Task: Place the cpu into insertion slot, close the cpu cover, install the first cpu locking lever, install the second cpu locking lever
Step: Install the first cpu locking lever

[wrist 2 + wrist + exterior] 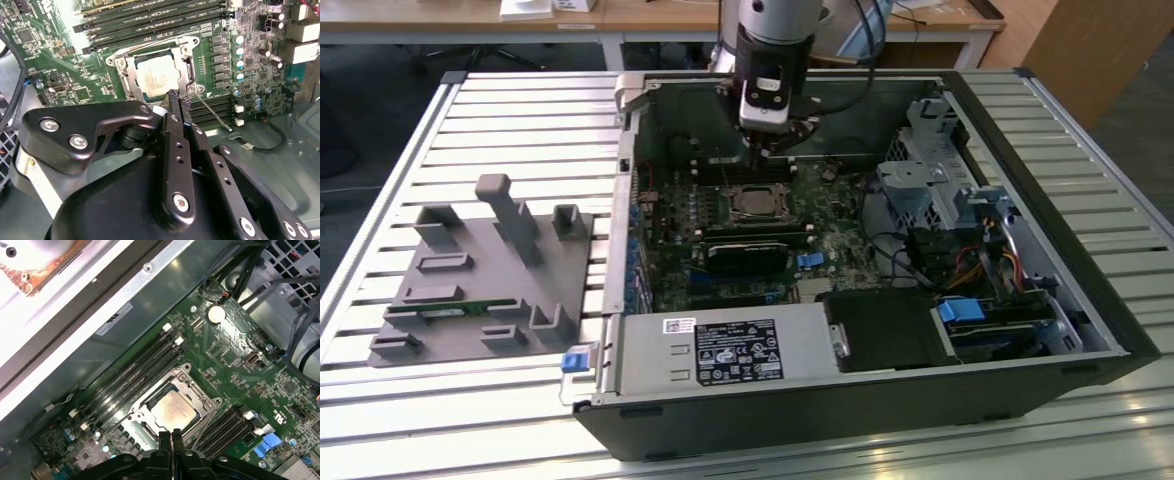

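Note:
The cpu (pixel 158 77) lies flat in the insertion slot (pixel 120 62) on the green board, its silver-grey face showing through the window of the cpu cover (pixel 187 67), which lies down over it. In the first wrist view the cpu (pixel 172 410) and cover (pixel 200 399) sit just beyond my fingertips. My gripper (pixel 179 100) is nearly shut, its tips close above the socket's near edge. A thin metal locking lever (pixel 212 112) juts out from the socket corner beside the tips. In the exterior view my gripper (pixel 778 148) hangs inside the open case, behind the cpu (pixel 750 203).
Long black memory slots (pixel 150 20) flank the socket. A black card (pixel 747 255), a power supply (pixel 720 350) and a drive cage (pixel 934 190) crowd the case. A grey fixture (pixel 480 270) stands on the slatted table at the exterior view's left.

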Controlling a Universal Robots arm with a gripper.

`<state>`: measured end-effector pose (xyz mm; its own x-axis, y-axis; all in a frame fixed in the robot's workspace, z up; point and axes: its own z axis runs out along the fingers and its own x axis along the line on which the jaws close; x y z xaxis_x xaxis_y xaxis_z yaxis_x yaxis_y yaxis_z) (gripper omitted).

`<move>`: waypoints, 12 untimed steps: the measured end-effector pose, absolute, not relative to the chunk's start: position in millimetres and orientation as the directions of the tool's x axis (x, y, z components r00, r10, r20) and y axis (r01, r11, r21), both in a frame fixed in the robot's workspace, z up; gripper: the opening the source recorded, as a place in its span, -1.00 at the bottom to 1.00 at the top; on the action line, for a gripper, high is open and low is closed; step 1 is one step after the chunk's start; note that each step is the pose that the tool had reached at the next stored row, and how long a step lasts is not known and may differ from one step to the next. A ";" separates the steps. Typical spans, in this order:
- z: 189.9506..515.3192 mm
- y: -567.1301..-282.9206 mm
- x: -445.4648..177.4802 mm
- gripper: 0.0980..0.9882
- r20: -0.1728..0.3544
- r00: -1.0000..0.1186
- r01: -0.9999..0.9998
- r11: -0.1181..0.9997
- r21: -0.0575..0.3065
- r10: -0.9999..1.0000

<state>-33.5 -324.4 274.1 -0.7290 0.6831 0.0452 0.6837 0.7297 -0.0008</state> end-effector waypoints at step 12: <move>274.1 -324.4 -33.5 -0.88 0.045 -0.790 0.612 0.791 -0.001 0.612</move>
<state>-33.5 -324.4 274.1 -0.7899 0.6116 0.0452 0.6122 0.7907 -0.0008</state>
